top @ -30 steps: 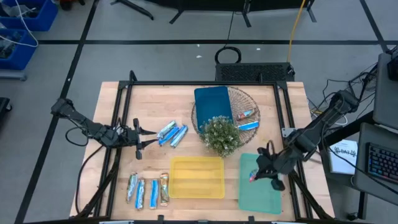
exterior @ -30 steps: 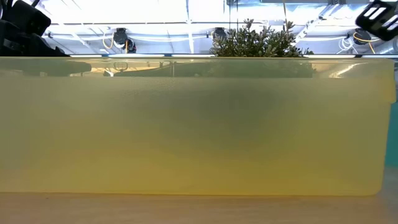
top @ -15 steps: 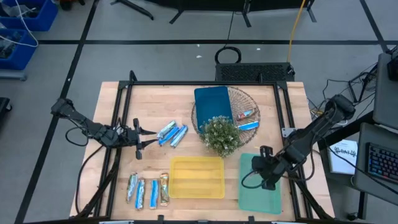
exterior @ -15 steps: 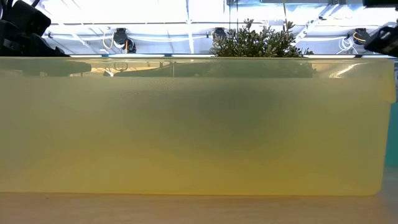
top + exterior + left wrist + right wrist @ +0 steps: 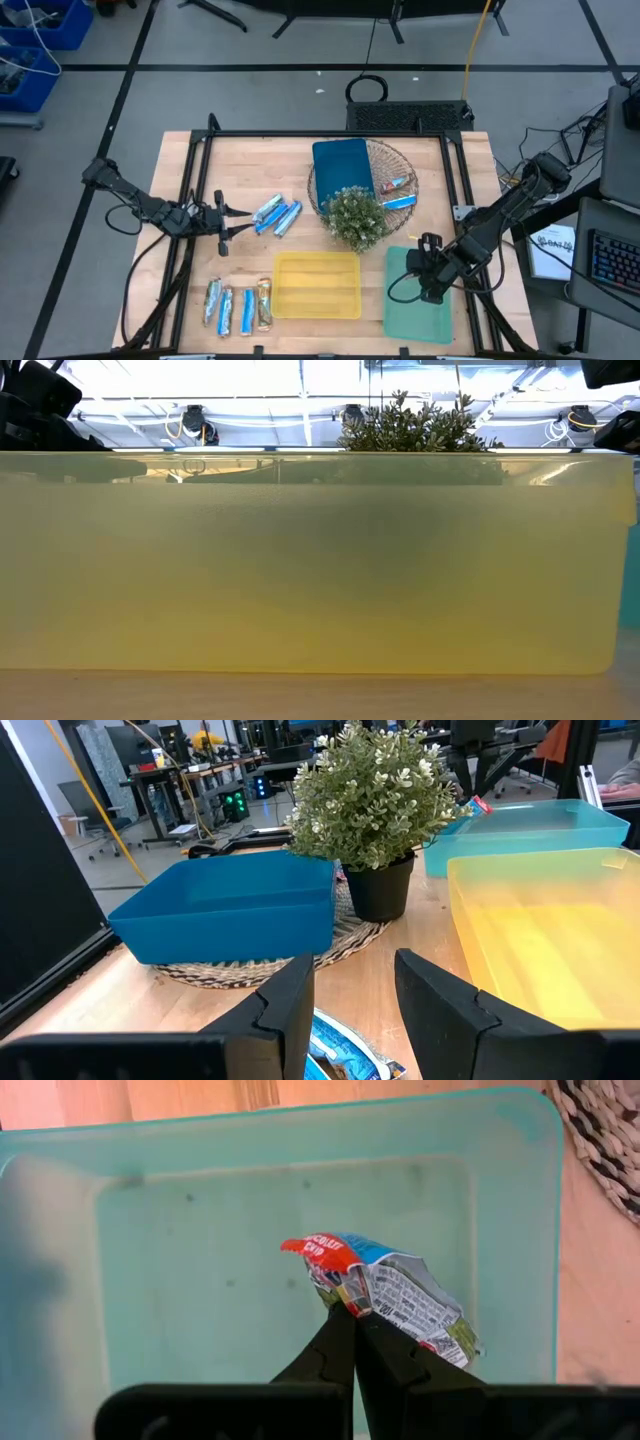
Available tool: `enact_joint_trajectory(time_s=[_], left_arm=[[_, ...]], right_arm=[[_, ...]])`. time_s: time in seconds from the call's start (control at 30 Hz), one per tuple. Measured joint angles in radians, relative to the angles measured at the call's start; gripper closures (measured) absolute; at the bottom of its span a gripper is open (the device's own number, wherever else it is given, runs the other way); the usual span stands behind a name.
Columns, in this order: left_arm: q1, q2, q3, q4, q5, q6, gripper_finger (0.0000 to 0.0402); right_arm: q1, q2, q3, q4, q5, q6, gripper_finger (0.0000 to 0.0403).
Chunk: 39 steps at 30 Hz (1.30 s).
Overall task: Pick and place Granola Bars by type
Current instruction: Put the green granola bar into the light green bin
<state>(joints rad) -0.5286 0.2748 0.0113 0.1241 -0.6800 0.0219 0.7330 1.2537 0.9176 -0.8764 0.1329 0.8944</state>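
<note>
My right gripper [image 5: 351, 1316] hangs over the teal tray [image 5: 418, 310] at the near right, shut on a red, blue and silver granola bar [image 5: 385, 1292]. Near the left edge my left gripper [image 5: 236, 222] stands open and level. It points at three blue bars [image 5: 277, 214] lying flat on the table; one of them [image 5: 345, 1055] shows just ahead of its fingers. Several more bars [image 5: 238, 305] lie side by side at the near left. Two bars [image 5: 399, 192] lie in the woven basket [image 5: 395, 160] beside a blue tray [image 5: 343, 168]. My right gripper pinches the bar's wrapper at one long edge [image 5: 345, 1302], about halfway along, between its two fingertips. The fingers come from above, slanting steeply down. The bar is lifted clear above the teal tray's floor and juts out past the fingertips, tilted.
A yellow tray [image 5: 317, 285] sits at the near middle, and its wall [image 5: 300, 560] fills the low view. A potted green plant [image 5: 355, 217] stands between the basket and both near trays. A black frame [image 5: 195, 200] runs round the table.
My right gripper has sunk toward the teal tray and tipped from a shallow slant to point steeply down. It has rolled a little, staying shut on the bar, which has gone with it.
</note>
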Motion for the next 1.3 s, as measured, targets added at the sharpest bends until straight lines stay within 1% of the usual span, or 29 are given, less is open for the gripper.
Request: enact_joint_trajectory(time_s=[0.47, 0.6, 0.73, 0.93, 1.0, 1.07, 1.17, 1.3], left_arm=[[0.0, 0.0, 0.0, 0.0, 0.0, 0.0, 0.0256], [0.0, 0.0, 0.0, 0.0, 0.0, 0.0, 0.0256], [0.0, 0.0, 0.0, 0.0, 0.0, 0.0, 0.0256], [0.0, 0.0, 0.0, 0.0, 0.0, 0.0, 0.0256], [0.0, 0.0, 0.0, 0.0, 0.0, 0.0, 0.0256], [0.0, 0.0, 0.0, 0.0, 0.0, 0.0, 0.0256], [0.0, 0.0, 0.0, 0.0, 0.0, 0.0, 0.0256], [0.0, 0.0, 0.0, 0.0, 0.0, 0.0, 0.0256]], right_arm=[[0.0, 0.0, 0.0, 0.007, 0.003, 0.003, 0.0403], [0.0, 0.0, 0.0, 0.011, 0.002, 0.037, 0.0398], [0.0, 0.0, 0.0, 0.011, 0.0, 0.062, 0.0374], [0.0, 0.0, 0.0, 0.011, 0.005, 0.056, 0.0317], [0.0, -0.001, -0.001, 0.012, 0.04, 0.009, 0.0298], [0.0, -0.011, -0.002, 0.023, 0.108, -0.063, 0.0283], [0.015, -0.059, -0.002, 0.067, 0.266, -0.165, 0.0271], [0.048, -0.167, -0.007, 0.08, 0.456, -0.254, 0.027]])
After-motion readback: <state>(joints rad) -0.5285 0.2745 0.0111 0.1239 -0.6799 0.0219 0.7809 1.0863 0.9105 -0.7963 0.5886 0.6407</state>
